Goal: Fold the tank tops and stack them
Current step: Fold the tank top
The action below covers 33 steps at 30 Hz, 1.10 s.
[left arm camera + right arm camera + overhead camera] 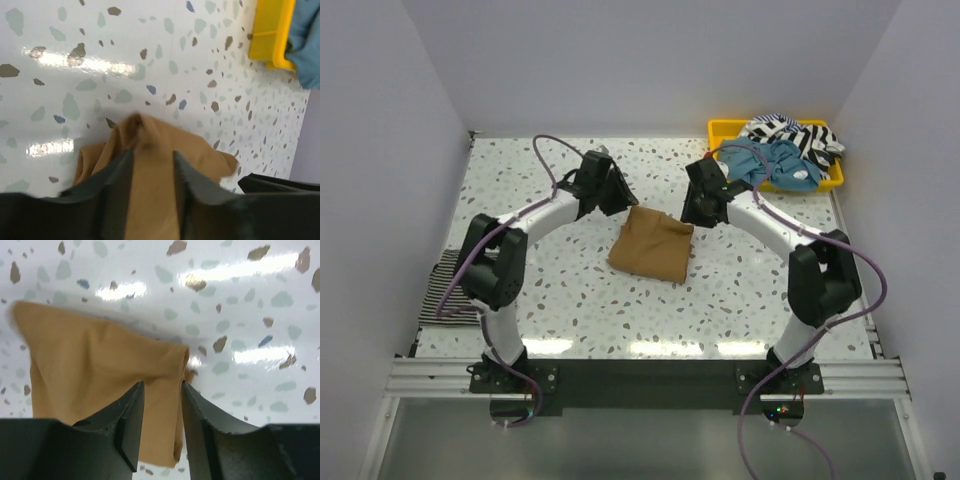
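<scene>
A plain tan-brown tank top (652,246) lies folded into a rough rectangle in the middle of the table. My left gripper (620,200) hovers at its far left corner, my right gripper (695,212) at its far right corner. In the left wrist view the gripper (152,157) has its jaws parted over the tan cloth (150,180), which bunches up just ahead of the tips. In the right wrist view the gripper (162,387) is open too, straddling the folded edge of the tan top (90,360). A thin-striped tank top (445,290) lies folded at the table's left edge.
A yellow tray (720,130) at the back right holds a light blue top (775,165) and a bold black-and-white striped one (795,135). The tray's corner (270,30) and the blue cloth (305,45) show in the left wrist view. White walls close in three sides.
</scene>
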Each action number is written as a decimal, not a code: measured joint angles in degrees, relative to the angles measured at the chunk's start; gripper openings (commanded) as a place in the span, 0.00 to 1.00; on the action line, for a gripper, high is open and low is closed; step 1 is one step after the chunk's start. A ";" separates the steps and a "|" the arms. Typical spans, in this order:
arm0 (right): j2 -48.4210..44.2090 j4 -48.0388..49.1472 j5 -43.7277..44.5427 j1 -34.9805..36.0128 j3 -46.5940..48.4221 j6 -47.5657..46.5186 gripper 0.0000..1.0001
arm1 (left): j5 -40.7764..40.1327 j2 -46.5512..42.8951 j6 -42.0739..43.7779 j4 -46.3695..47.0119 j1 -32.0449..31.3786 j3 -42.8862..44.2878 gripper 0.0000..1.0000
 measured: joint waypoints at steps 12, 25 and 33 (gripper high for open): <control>4.04 -0.07 5.99 0.66 5.99 -4.68 0.40 | -2.67 -2.43 2.91 1.36 4.83 -0.33 0.42; -0.98 12.66 5.95 11.10 -19.89 3.02 0.20 | -3.54 -7.56 -3.28 7.89 -4.79 -21.24 0.06; -5.64 19.30 5.70 19.74 -27.17 11.26 0.20 | -3.65 -4.85 -4.07 7.98 -4.55 -23.17 0.07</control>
